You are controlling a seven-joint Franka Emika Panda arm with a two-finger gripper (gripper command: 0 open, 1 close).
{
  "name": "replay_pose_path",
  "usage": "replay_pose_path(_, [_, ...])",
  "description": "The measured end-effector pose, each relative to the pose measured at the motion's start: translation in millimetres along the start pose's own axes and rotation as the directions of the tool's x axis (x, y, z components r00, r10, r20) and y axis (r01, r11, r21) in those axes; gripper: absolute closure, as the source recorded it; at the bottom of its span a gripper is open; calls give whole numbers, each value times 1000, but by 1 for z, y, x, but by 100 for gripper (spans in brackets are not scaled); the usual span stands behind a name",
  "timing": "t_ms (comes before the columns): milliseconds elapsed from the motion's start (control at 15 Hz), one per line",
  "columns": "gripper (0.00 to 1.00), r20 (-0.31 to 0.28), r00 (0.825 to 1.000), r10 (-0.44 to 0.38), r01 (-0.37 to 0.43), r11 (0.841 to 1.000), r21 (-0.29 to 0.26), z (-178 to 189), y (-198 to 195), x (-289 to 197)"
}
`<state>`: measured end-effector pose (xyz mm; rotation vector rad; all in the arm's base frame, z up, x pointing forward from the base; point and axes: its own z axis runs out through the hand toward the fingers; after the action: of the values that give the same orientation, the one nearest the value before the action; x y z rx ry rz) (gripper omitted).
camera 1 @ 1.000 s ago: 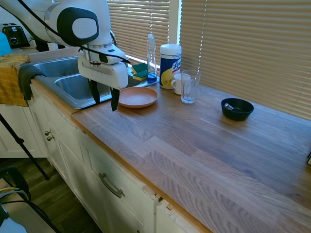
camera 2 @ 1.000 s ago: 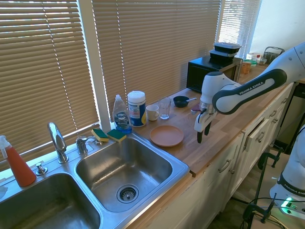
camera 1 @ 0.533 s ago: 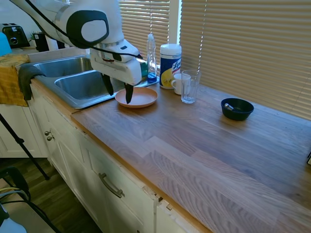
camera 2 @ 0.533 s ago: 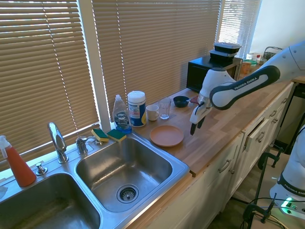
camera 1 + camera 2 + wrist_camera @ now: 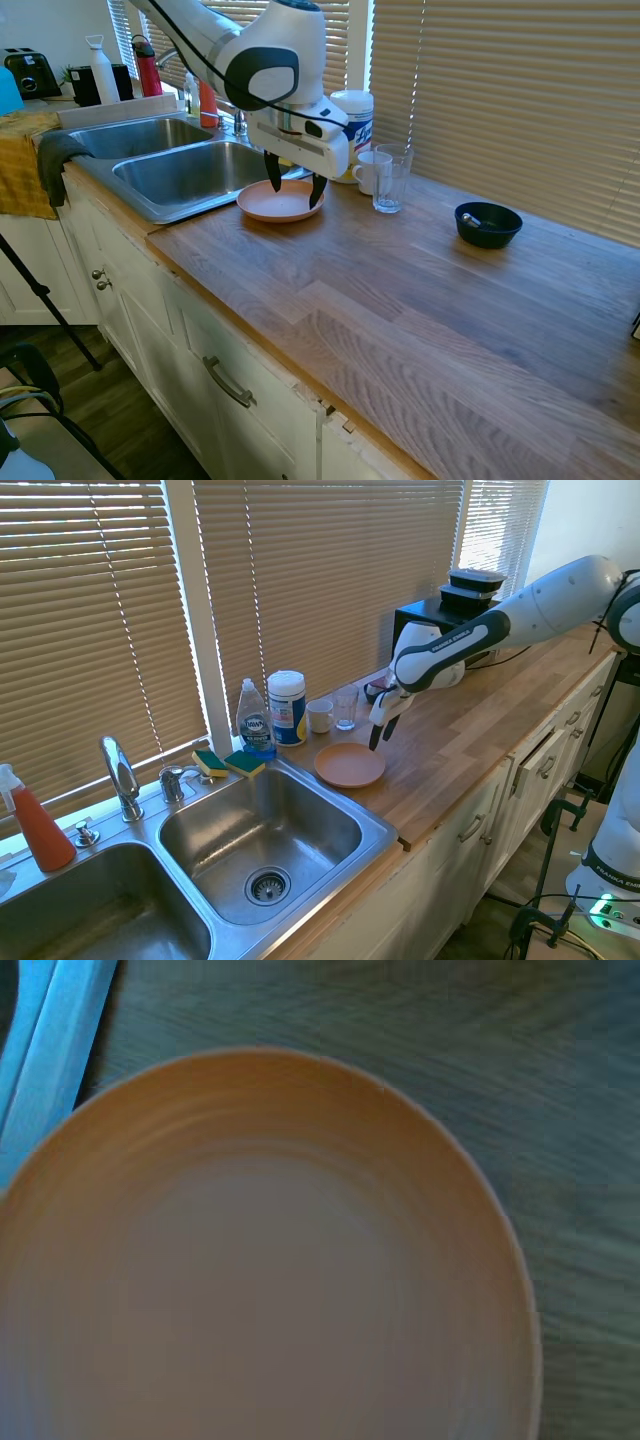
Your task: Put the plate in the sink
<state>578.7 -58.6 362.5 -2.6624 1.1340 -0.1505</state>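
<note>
The salmon-orange plate [image 5: 274, 203] [image 5: 349, 765] lies flat on the wooden counter right beside the sink's edge. It fills most of the wrist view [image 5: 260, 1260]. My gripper [image 5: 296, 190] [image 5: 380, 732] hangs open just above the plate's far side, fingers pointing down with nothing between them. The stainless double-basin sink [image 5: 150, 200] [image 5: 382, 831] sits next to the plate, with its chrome faucet [image 5: 120, 775] behind the basins.
Behind the plate stand a wipes canister [image 5: 286, 708], a dish soap bottle [image 5: 254, 720], a white mug [image 5: 320, 716] and a clear glass [image 5: 390, 178]. A small dark bowl [image 5: 488, 224] sits further along the counter. Two sponges [image 5: 228, 763] lie on the sink's back rim.
My arm has swung from the counter's front edge in over the plate, toward the window. The gripper stays open and the plate has not moved.
</note>
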Motion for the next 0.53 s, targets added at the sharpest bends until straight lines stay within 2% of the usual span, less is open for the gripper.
replay_pose_path(333, [0,42,999,6,-5,1000,-15,25,-19,33])
replay_pose_path(533, [0,93,996,-2,5,1000,-30,36,-24,36])
